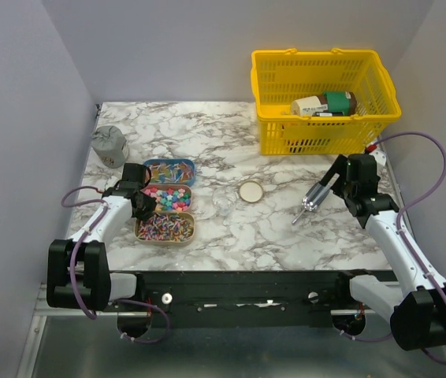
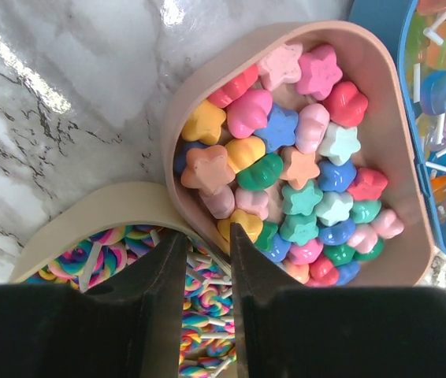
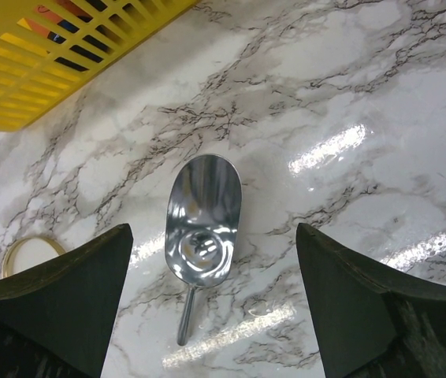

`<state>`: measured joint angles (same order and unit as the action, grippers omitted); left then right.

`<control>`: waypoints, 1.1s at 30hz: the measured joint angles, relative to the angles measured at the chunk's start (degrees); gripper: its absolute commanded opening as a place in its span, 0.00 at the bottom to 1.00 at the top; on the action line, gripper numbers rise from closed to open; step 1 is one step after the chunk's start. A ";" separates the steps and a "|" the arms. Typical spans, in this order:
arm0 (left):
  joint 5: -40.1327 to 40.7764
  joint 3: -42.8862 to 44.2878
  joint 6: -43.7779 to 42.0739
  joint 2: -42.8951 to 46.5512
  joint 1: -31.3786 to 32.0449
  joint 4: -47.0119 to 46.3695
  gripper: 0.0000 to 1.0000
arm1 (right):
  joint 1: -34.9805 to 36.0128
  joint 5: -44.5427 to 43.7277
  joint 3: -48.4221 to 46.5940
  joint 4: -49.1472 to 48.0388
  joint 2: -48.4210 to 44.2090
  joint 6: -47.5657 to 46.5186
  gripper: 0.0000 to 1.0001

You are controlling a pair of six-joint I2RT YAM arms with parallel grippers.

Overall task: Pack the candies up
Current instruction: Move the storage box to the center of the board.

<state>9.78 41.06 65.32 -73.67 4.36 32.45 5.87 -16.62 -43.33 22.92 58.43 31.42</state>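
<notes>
The candies lie in three trays at the left. Star and round candies (image 1: 169, 197) fill a pink tray (image 2: 177, 118). Swirl lollipops (image 2: 199, 307) fill a tan tray (image 1: 165, 228). Clear lollipops fill a blue tray (image 1: 168, 169). My left gripper (image 2: 207, 232) straddles the pink tray's near rim, one finger inside by a yellow candy and one outside, jaws nearly closed on the wall. It also shows in the top view (image 1: 143, 203). My right gripper (image 3: 213, 228) is wide open and empty above the silver scoop (image 3: 203, 213), which lies on the table (image 1: 312, 198).
A round gold lid (image 1: 250, 191) lies mid-table and shows in the right wrist view (image 3: 30, 253). A yellow basket (image 1: 321, 118) with packages stands at the back right. A grey pouch (image 1: 109, 146) sits at the back left.
</notes>
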 measured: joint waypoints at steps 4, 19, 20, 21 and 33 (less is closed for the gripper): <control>-0.13 0.00 1.81 0.00 0.00 -0.20 0.07 | 0.00 -0.02 0.00 0.39 -0.26 0.02 0.92; -0.50 0.07 14.69 -0.13 3.08 0.66 0.00 | 0.00 0.04 0.52 0.68 -3.65 0.02 0.90; -0.37 0.07 16.02 -0.11 3.63 0.83 0.00 | 0.00 0.09 0.63 0.76 -3.85 0.02 0.90; -0.11 0.07 17.81 -0.07 4.48 1.16 0.00 | 0.00 0.13 0.76 0.81 -4.07 0.02 0.90; 3.34 0.70 39.85 -0.70 14.43 4.79 0.00 | 0.00 2.73 2.47 1.51 -6.82 0.33 0.88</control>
<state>13.13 41.76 105.16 -74.37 18.79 37.23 5.87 -13.89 -40.86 24.43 51.62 31.75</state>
